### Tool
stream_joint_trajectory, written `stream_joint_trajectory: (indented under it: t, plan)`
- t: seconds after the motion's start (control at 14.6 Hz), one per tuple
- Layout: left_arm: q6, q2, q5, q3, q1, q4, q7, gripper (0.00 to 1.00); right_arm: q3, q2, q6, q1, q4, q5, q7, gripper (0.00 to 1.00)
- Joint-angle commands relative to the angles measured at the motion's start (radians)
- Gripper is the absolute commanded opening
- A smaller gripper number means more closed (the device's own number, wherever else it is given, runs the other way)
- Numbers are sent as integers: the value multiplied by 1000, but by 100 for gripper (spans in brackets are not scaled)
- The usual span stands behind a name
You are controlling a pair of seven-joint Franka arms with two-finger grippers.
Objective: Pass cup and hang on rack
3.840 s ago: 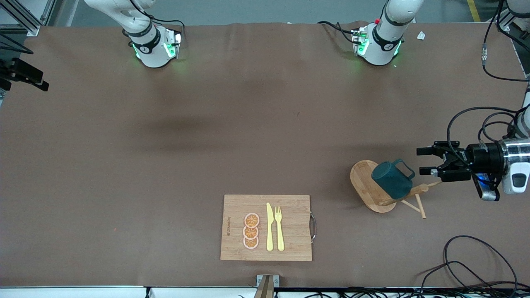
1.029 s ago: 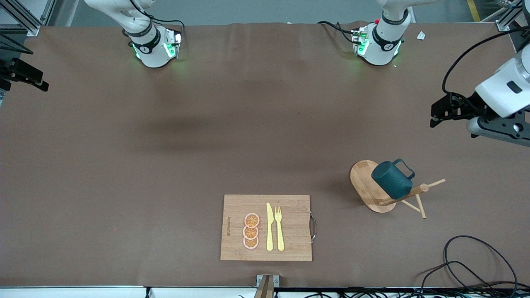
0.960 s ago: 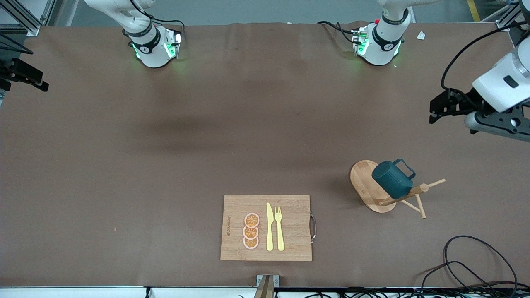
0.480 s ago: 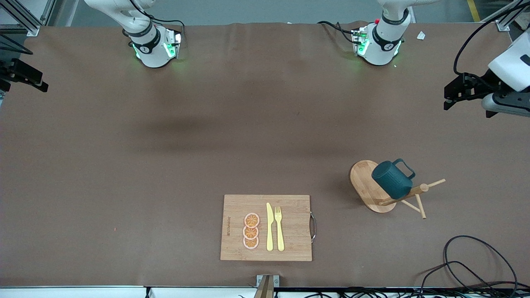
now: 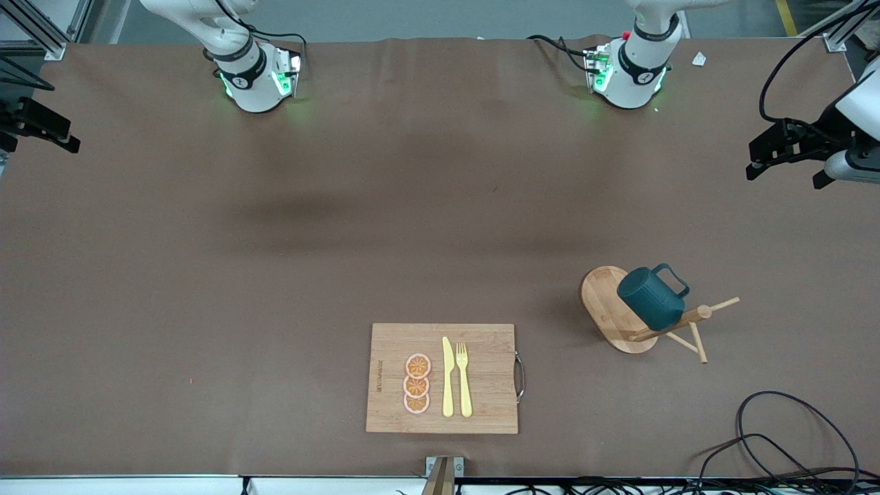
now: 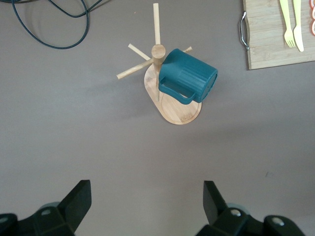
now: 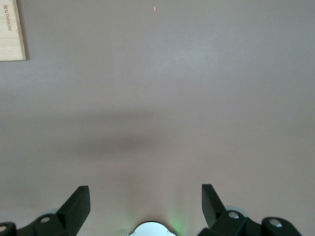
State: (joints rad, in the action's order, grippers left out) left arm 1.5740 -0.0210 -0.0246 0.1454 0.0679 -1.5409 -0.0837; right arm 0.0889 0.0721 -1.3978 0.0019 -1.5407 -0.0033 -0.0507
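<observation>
The dark teal cup (image 5: 650, 298) hangs with its mouth over a peg of the light wooden rack (image 5: 603, 304), toward the left arm's end of the table. In the left wrist view the cup (image 6: 189, 81) leans off the post over the rack's oval base (image 6: 178, 112). My left gripper (image 5: 755, 161) is open and empty, up in the air over bare table at the left arm's end, well apart from the rack; its fingers (image 6: 78, 198) stand wide. My right gripper (image 7: 146, 199) is open and empty too, high over bare table near its own base (image 7: 150, 230); its fingers show at the far left edge of the front view.
A bamboo cutting board (image 5: 481, 412) with a yellow knife, a fork and orange slices lies near the front edge, mid table. Black cables (image 5: 777, 419) loop on the table at the left arm's end, nearer the front camera than the rack.
My left gripper has drawn back from the rack, rising and moving toward the robots' side at the left arm's end. The cup stays hung on the rack. The right arm has not moved.
</observation>
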Motion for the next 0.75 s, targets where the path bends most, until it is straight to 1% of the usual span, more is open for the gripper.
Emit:
stream_joint_trajectory:
  t: [0.0,0.27,0.48,0.69]
  plan:
    - [20,-16,-14,-3,-7,-22,15,100,-5,31,-10,0,-33,-14,-8,100]
    - [24,0,-3,8,-10,-4,15,100,-5,31,-9,0,-35,-14,-8,100]
    - [23,32,-6,10,-14,42,15,100,-5,31,-7,0,-35,-14,-8,100]
    - [23,38,-5,14,-13,50,13,100,-5,31,-7,0,-35,-14,-8,100]
